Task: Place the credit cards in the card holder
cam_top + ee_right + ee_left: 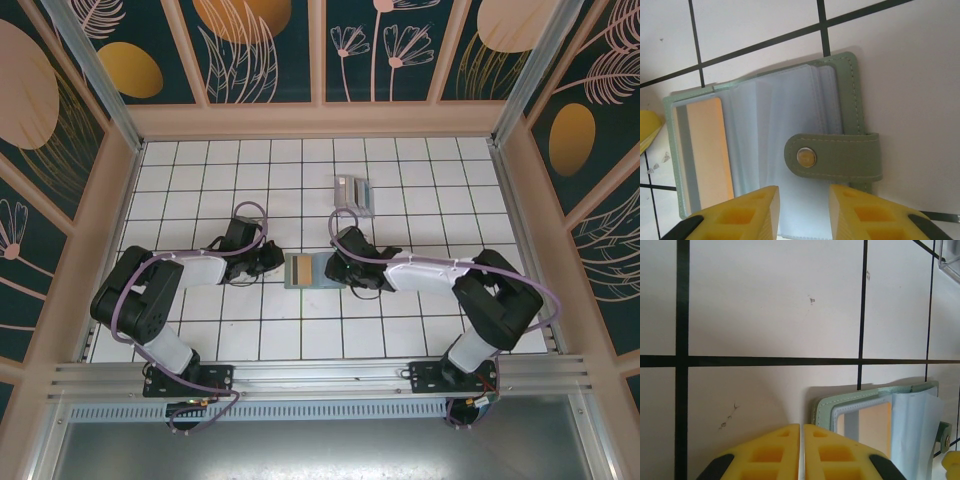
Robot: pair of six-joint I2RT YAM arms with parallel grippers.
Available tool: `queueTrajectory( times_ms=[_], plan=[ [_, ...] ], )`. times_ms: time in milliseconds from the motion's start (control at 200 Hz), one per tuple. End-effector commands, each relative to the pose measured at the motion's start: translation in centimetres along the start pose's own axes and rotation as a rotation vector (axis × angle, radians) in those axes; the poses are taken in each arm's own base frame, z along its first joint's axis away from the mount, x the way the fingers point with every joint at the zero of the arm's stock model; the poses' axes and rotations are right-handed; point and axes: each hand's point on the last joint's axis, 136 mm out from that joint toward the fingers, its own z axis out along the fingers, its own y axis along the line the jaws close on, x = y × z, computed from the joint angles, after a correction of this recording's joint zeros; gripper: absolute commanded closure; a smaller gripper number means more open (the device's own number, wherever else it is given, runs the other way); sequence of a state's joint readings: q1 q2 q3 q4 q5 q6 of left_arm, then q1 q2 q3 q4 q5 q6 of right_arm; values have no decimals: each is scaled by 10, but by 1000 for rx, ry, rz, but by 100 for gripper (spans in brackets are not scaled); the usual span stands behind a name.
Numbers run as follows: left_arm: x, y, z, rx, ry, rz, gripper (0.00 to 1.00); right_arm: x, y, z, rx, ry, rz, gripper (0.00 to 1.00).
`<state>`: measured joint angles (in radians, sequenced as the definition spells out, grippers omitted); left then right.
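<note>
The sage-green card holder [312, 270] lies open on the tiles between my two arms. A gold-brown credit card [710, 150] sits in its left pocket, and clear sleeves fan across its middle. Its snap strap [840, 157] is folded over the right side. My right gripper [804, 197] hovers open over the sleeves just below the strap, with nothing between its fingers. My left gripper [802, 432] is shut and empty, its tips down at the tiles beside the holder's [852, 401] left edge. More credit cards, grey and silvery, sit in a clear plastic holder farther back.
White tiles with dark grout cover the floor [200, 190]. Wooden walls [320, 120] with patterned panels close in the back and both sides. A metal rail [320, 375] runs along the near edge by the arm bases.
</note>
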<state>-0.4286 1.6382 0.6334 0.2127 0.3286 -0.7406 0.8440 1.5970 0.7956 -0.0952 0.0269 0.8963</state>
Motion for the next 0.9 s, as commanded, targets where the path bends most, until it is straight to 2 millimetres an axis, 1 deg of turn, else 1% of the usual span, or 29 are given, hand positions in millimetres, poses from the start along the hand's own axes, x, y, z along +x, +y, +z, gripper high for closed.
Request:
queueTrajectory(
  times_ms=[0, 165, 335, 480, 641, 851, 896],
  plan=[
    [1, -1, -3, 3, -4, 18, 88, 7, -6, 6, 10, 18, 10, 68],
    [1, -2, -2, 7, -4, 17, 88, 10, -10, 9, 17, 22, 16, 68],
    [0, -1, -3, 7, -10, 11, 88, 12, -2, 8, -15, 33, 10, 68],
    [1, -1, -3, 11, -9, 8, 88, 12, 3, 8, -36, 33, 10, 72],
    [3, -1, -1, 15, 0, 6, 88, 13, 2, 9, -31, 35, 7, 73],
    [4, 0, -1, 13, 2, 6, 88, 10, 7, 6, -54, 22, 4, 74],
    [3, -1, -2, 13, -3, 4, 88, 10, 11, 5, -69, 22, 2, 74]
  ],
)
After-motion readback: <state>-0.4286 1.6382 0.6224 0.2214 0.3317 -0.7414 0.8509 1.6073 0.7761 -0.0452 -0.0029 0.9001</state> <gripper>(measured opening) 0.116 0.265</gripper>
